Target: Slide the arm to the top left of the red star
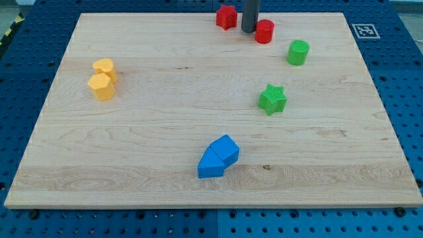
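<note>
The red star (226,17) lies near the view's top edge of the wooden board (145,132), a little right of centre. My tip (248,30) is the lower end of a dark rod coming down from the view's top. It stands just right of the red star and slightly below it, with a small gap between them. A red cylinder (264,31) lies right next to the tip on its right side, touching or nearly touching it.
A green cylinder (298,52) and a green star (272,99) lie at the right. Two yellow blocks (102,79) sit together at the left. Two blue blocks (218,157) sit together at the bottom centre. A marker tag (364,30) is at the top right.
</note>
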You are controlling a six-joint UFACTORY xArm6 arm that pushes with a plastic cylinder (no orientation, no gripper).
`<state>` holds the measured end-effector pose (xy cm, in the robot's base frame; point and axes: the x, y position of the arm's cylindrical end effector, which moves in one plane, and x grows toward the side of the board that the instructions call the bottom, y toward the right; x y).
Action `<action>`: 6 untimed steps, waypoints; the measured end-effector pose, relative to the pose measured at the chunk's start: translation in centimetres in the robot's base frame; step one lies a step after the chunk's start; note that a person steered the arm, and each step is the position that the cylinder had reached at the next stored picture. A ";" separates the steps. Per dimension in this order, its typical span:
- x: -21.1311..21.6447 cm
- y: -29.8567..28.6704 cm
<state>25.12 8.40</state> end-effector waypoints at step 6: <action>1.3 -10.6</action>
